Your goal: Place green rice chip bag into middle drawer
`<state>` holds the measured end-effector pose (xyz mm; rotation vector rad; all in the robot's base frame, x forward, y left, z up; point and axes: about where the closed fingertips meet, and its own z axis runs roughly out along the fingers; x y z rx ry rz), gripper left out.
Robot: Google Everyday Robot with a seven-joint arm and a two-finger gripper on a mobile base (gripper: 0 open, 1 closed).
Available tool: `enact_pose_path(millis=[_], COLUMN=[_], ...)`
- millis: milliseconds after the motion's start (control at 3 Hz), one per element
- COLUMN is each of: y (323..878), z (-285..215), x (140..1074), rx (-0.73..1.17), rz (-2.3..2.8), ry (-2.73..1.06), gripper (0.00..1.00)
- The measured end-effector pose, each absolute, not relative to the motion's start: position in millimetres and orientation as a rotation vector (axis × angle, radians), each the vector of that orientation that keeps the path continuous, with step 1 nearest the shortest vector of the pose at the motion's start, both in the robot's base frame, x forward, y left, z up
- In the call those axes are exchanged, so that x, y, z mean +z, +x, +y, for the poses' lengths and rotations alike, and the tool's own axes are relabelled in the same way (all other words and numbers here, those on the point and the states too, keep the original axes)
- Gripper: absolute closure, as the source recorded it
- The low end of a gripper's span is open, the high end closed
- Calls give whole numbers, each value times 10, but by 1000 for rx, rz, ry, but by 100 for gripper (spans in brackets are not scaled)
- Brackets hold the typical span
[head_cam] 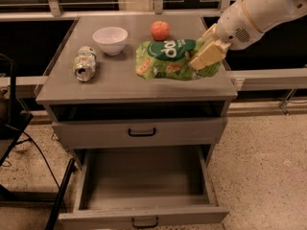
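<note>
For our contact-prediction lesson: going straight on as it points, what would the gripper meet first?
The gripper, over the right of the cabinet top, points down-left into the green rice chip bag, which it seems to hold. Past the bag, probably that top, though depth is unclear.

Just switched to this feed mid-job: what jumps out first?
The bright green bag above the cabinet top stands out, its right end pinched in the gripper reaching in from the upper right. Below, the open drawer is pulled far out. A red fruit, white bowl and crushed can share the top.
</note>
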<state>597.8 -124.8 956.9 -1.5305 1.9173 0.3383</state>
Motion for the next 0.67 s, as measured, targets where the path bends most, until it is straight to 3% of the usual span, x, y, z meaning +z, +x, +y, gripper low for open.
enact_pose_path(millis=[667], y=[5929], z=[-1185], x=[9507], rx=[375], rz=[1920], ry=[-1533], gripper=[100])
